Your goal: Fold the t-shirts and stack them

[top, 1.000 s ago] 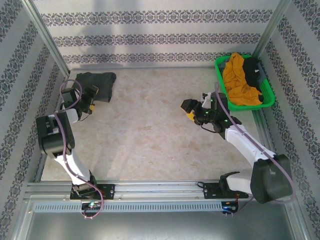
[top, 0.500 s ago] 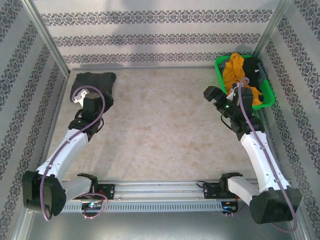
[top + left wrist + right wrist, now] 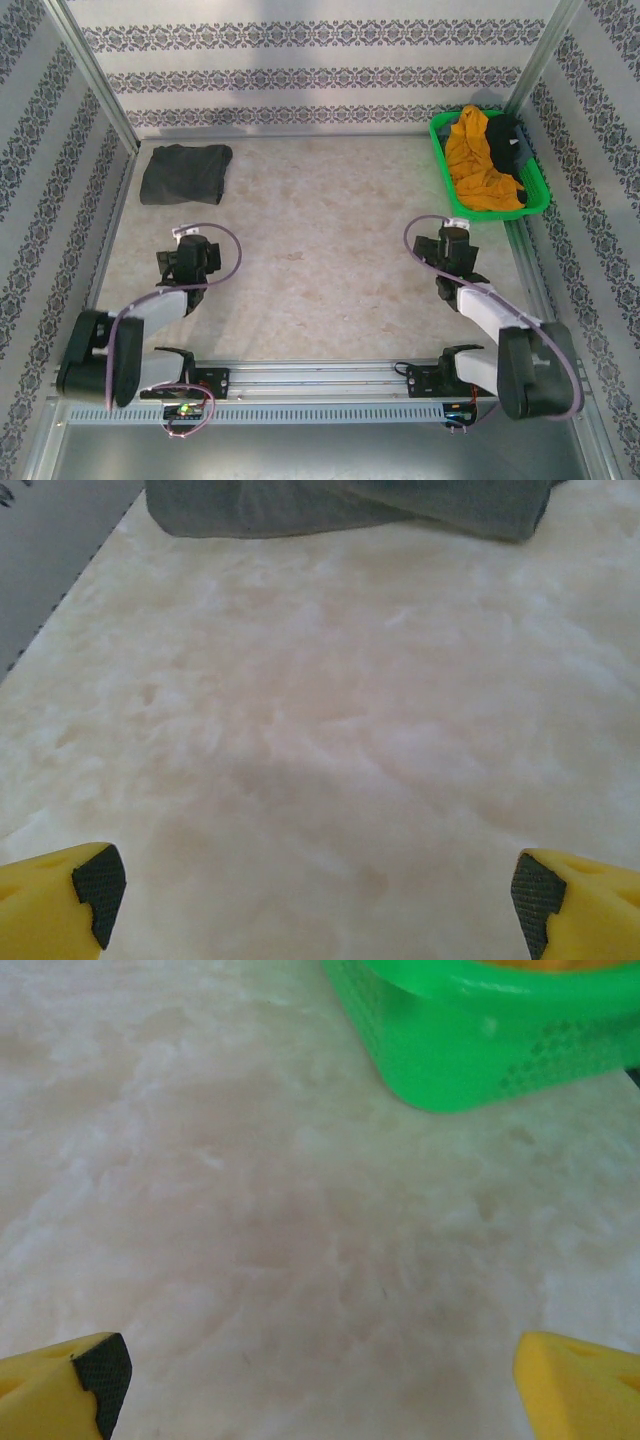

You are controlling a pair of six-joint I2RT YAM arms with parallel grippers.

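In the green basket (image 3: pixel 441 150), the orange t-shirt (image 3: pixel 478 165) and black t-shirt (image 3: pixel 508 140) are lying crumpled, the charcoal t-shirt (image 3: pixel 185 173) far left; we are holding left gripper (image 3: pixel 318 885) and right gripper (image 3: pixel 322 1365) agape, expecting limp cloth, best pinched at a fold.

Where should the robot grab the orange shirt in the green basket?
Pinch a raised fold in the middle of the orange shirt, coming straight down from above. It lies crumpled in the green basket, whose walls block the sides. The open right gripper is nearest.
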